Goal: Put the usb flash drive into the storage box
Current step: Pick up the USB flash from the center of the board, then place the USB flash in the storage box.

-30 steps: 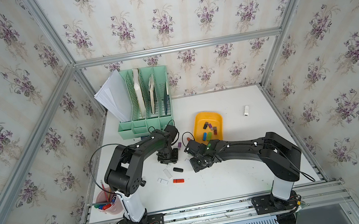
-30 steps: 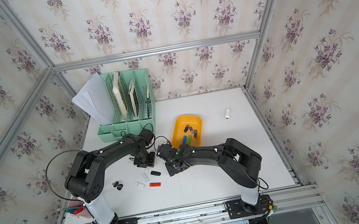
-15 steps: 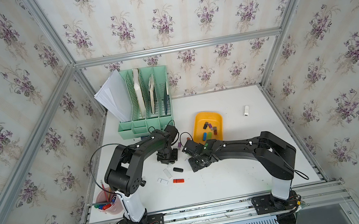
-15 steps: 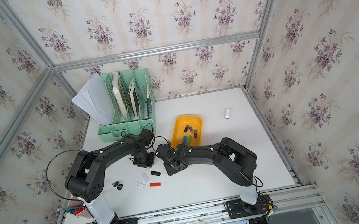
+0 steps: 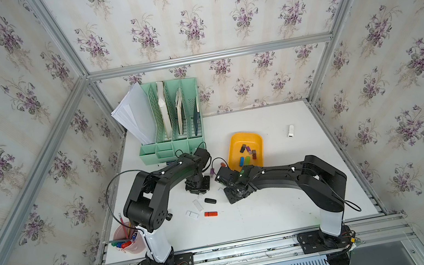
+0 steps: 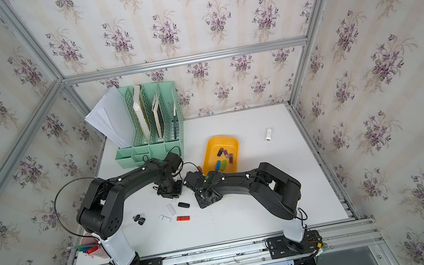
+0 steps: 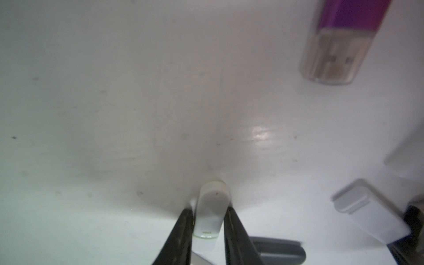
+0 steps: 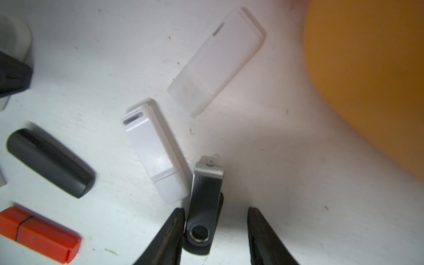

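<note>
The storage box (image 5: pixel 246 135) is a shallow yellow-orange tray at mid-table with several coloured drives in it; its wall also shows in the right wrist view (image 8: pixel 367 68). My left gripper (image 7: pixel 210 210) is partly closed around a small white usb flash drive (image 7: pixel 212 202) that stands against the table; in a top view this gripper (image 5: pixel 198 188) is left of the box. My right gripper (image 8: pixel 215 210) is open around a black swivel flash drive (image 8: pixel 205 195). That drive lies on the table, touching one finger with a gap to the other. In a top view the right gripper (image 5: pixel 236 194) points down just in front of the box.
Loose drives lie between the arms: black (image 5: pixel 210 200), red (image 5: pixel 210 213), two white (image 5: pixel 192 214), purple (image 7: pixel 344 20). Another white drive (image 5: pixel 290 131) lies at the far right. A mint-green file organizer (image 5: pixel 171 122) stands at the back left, a pink pen cup (image 5: pixel 127 239) at the front left.
My left gripper has narrowed around the white flash drive. My right gripper's jaws have narrowed a little and its arm has shifted slightly left.
</note>
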Controlling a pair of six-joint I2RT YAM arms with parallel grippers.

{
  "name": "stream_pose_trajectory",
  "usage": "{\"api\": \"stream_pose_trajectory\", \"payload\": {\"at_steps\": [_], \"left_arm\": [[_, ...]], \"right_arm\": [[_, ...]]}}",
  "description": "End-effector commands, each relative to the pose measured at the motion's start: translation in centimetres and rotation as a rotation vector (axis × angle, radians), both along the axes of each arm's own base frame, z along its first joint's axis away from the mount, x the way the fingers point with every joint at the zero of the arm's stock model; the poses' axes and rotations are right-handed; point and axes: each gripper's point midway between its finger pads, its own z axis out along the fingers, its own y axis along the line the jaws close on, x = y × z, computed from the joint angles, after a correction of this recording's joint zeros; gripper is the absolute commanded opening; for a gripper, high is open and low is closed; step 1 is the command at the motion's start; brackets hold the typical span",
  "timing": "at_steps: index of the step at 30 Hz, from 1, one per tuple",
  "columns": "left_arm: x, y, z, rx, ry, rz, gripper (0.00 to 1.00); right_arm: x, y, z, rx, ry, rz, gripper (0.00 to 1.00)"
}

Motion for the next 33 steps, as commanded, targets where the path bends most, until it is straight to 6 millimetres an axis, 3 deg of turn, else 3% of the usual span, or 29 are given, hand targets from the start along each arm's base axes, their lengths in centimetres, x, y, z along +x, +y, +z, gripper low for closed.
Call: {"api": "stream_pose_trajectory", "payload": {"at_steps": [1, 6, 16, 23, 27, 33], "left_arm": [[-0.6, 0.3, -0.4, 0.010, 0.028, -0.002, 0.29], [-0.7, 0.3, -0.5, 0.013, 0.034, -0.003, 0.29], [-0.6, 0.7, -0.5, 0.019, 0.031, 0.003, 0.28], [-0.5, 0.7, -0.4, 0.017, 0.032, 0.003, 0.28], [-0.6, 0.8, -0.5, 0.019, 0.036, 0.004, 0.28], [-0.6, 0.8, -0.6, 0.019, 0.039, 0.003, 0.28]], "right_arm": [[0.3, -0.8, -0.1, -0.046, -0.019, -0.002, 0.48], [0.3, -0.3, -0.2, -0.030, -0.010, 0.011, 0.44], [0.1, 0.0, 0.0, -0.017, 0.000, 0.015, 0.28], [0.3, 0.0, 0.9, -0.001, -0.016, 0.007, 0.22], [0.4, -0.2, 2.2, 0.009, -0.038, -0.005, 0.20], [1.2, -1.3, 6.6, 0.043, -0.097, -0.042, 0.20]]}}
